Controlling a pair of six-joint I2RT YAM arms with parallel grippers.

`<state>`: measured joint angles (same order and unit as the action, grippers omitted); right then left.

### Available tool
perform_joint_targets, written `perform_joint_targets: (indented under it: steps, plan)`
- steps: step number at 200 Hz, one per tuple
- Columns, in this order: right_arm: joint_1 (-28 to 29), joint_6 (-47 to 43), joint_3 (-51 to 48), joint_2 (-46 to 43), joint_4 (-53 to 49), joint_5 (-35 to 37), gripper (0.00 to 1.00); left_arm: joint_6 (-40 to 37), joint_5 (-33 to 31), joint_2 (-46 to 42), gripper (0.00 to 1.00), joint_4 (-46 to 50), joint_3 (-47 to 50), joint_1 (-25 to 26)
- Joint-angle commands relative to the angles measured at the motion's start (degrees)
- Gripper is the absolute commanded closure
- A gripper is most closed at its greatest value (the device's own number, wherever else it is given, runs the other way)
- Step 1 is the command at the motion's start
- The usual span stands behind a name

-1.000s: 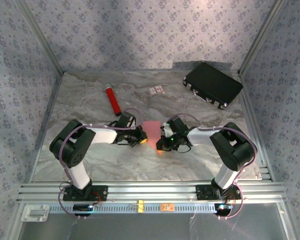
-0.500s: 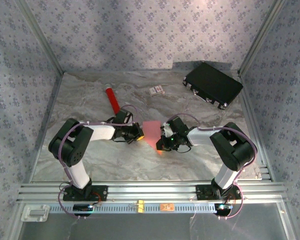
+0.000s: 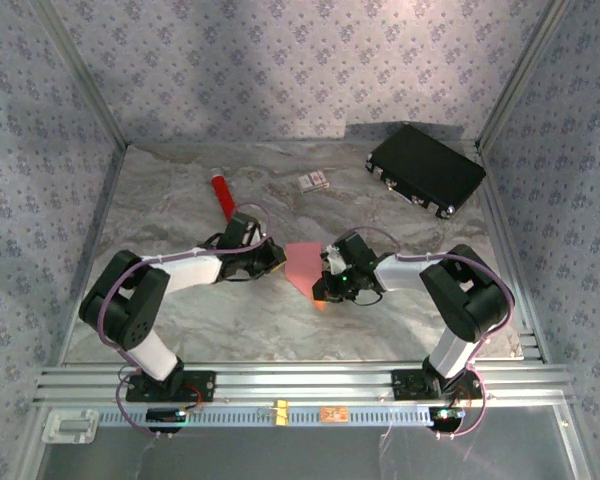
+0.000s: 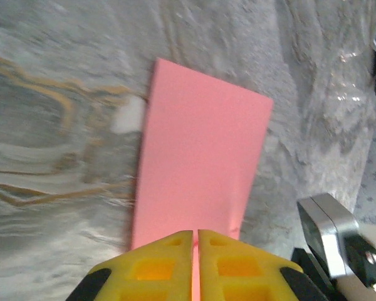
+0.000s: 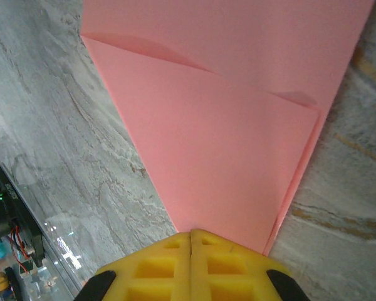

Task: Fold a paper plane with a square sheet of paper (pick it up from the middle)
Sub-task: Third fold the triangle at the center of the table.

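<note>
The pink square sheet of paper (image 3: pixel 302 262) lies folded on the marbled table between both arms. It is a long doubled strip (image 4: pixel 200 169), with a slanted flap folded over in the right wrist view (image 5: pixel 238 125). A dart-shaped paper plane is out of view. My left gripper (image 3: pixel 273 256) sits at the sheet's left edge. Its yellow tips (image 4: pixel 195 233) are shut to a hairline slit over the paper. My right gripper (image 3: pixel 323 287) is at the sheet's near pointed end, jaws shut (image 5: pixel 191 233), with the paper running under the tips. I cannot tell whether either pinches it.
A red cylinder (image 3: pixel 223 197) lies behind the left arm. A small printed card (image 3: pixel 314 181) sits at the back centre and a black case (image 3: pixel 426 170) at the back right. Metal frame posts and patterned walls close in three sides.
My left gripper has slid back and slightly left along the paper's left edge, and its arm has stretched out. The right gripper and the paper have stayed put.
</note>
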<state>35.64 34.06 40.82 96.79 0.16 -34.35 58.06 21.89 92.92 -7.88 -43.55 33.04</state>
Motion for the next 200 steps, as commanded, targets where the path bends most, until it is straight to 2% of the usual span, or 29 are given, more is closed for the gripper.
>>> perform_joint_targets:
  steps: [1,39,72,125,183,200]
  plan:
    - [-0.42,-1.02,-0.49,1.18,-6.44,2.88,1.00,-1.81,3.16,0.54,0.92,-2.99,-0.51,2.89]
    - [-0.39,-0.85,-0.61,1.13,-6.24,2.90,1.00,-1.39,5.84,6.53,0.95,-5.18,-1.82,4.51]
    - [-0.41,-0.92,0.04,0.72,-6.75,2.74,1.00,-0.90,4.21,10.34,0.98,-1.95,-2.13,4.32]
    - [0.95,0.34,4.81,-2.20,-7.35,1.48,1.00,0.11,3.05,10.67,1.00,-1.51,0.73,3.91]
    - [3.04,3.07,10.98,5.45,-3.19,2.25,1.00,0.03,3.60,11.03,1.00,-1.44,0.25,3.88]
    - [3.40,2.48,11.54,7.38,-4.46,4.61,1.00,-0.06,3.86,10.97,1.00,-1.42,0.05,3.77]
